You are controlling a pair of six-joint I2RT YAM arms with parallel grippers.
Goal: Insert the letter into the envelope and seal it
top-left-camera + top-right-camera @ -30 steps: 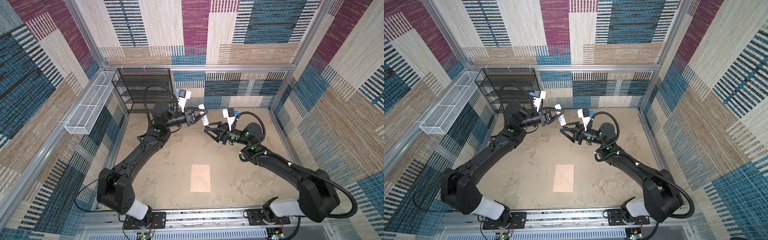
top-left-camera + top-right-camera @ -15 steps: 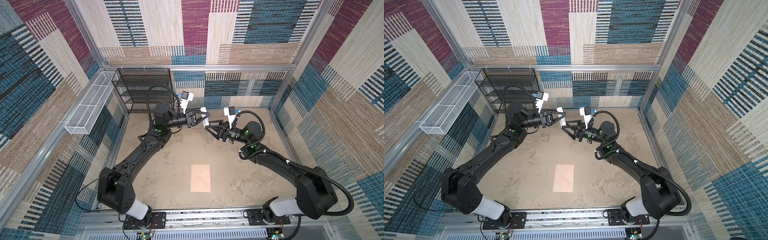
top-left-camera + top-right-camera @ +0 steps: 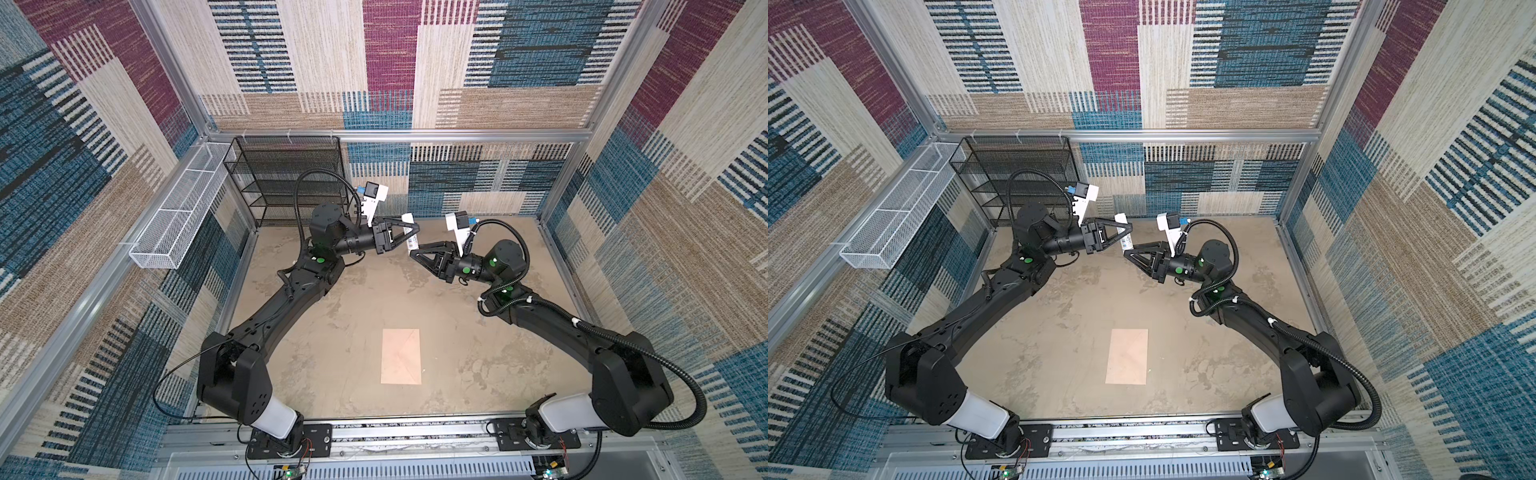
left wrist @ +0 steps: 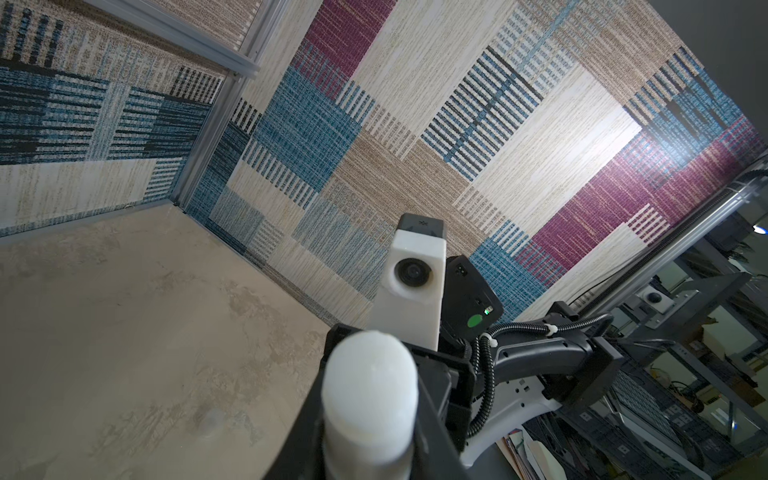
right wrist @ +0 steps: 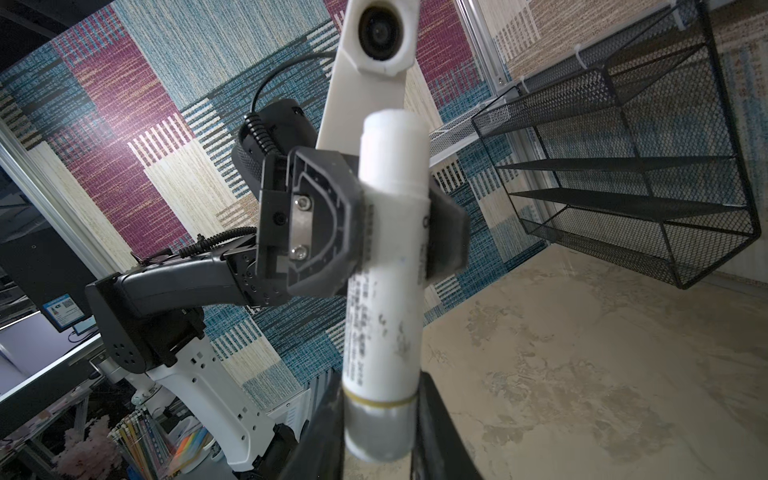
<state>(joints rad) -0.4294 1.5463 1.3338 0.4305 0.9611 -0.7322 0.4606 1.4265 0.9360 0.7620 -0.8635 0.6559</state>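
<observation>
envelope [image 3: 401, 356] flat, well apart from left gripper [image 3: 414, 233], right gripper [image 3: 412, 254], tube [image 3: 408, 217]

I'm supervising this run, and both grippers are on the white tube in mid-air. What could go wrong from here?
1. The right gripper pinches only the very end of the white tube, while the left gripper grips it nearer the other end. A pull could slip and drop the tube.
2. The envelope lies loose on the table, far from both grippers, so it may slide when pressed.
3. The letter shows in no view, so I cannot confirm it is inside.
</observation>
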